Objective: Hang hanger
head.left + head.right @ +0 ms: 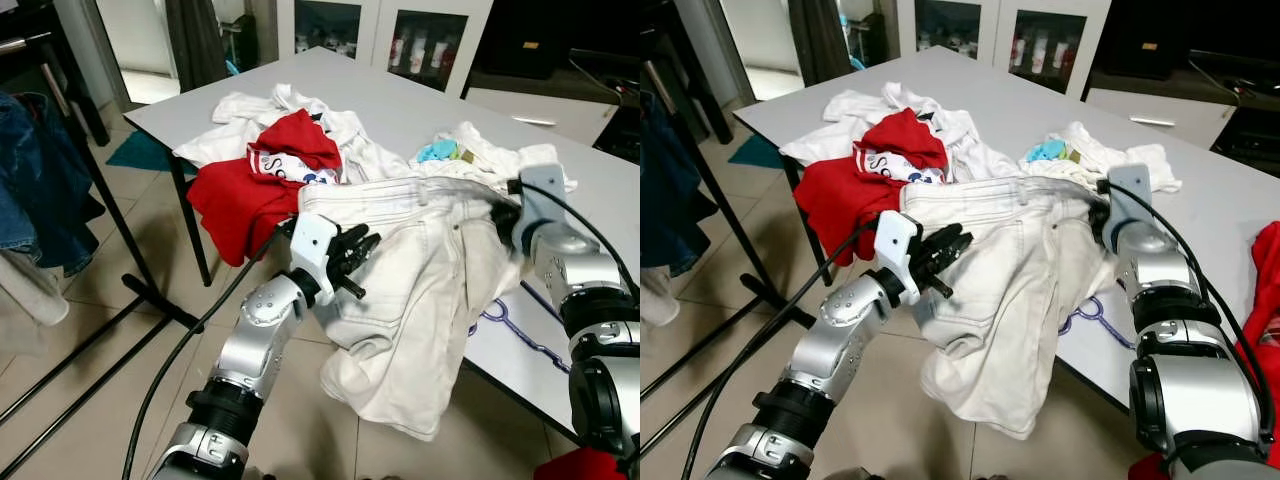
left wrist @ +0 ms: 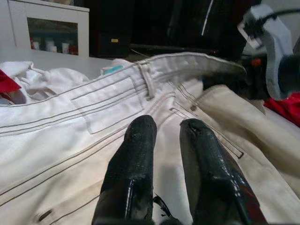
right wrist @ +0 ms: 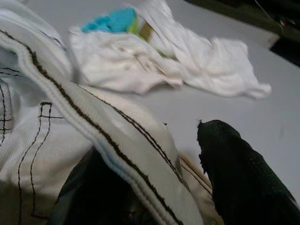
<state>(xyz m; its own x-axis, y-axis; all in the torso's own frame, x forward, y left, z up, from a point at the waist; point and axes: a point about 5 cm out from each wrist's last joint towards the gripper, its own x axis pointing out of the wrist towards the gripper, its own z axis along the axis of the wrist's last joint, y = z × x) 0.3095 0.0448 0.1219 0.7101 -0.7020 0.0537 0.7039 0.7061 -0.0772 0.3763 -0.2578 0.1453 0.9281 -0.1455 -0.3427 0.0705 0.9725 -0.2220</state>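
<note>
Meanwhile, right tool (image 3: pixel 154 183) open at white jeans' (image 1: pixel 420 290) waistband, left tool (image 2: pixel 164 140) slightly spread; some legible letters.

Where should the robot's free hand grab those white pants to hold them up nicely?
Probably the waistband, at its loose near corner. The right end effector is still open at the far end, and the pants sag off the table. The left end effector hovers at the hip, fingers slightly apart; coming from its own side, it could close over that thick folded edge.

Head eyes look down (wrists close) at trousers (image 1: pixel 420 290).
</note>
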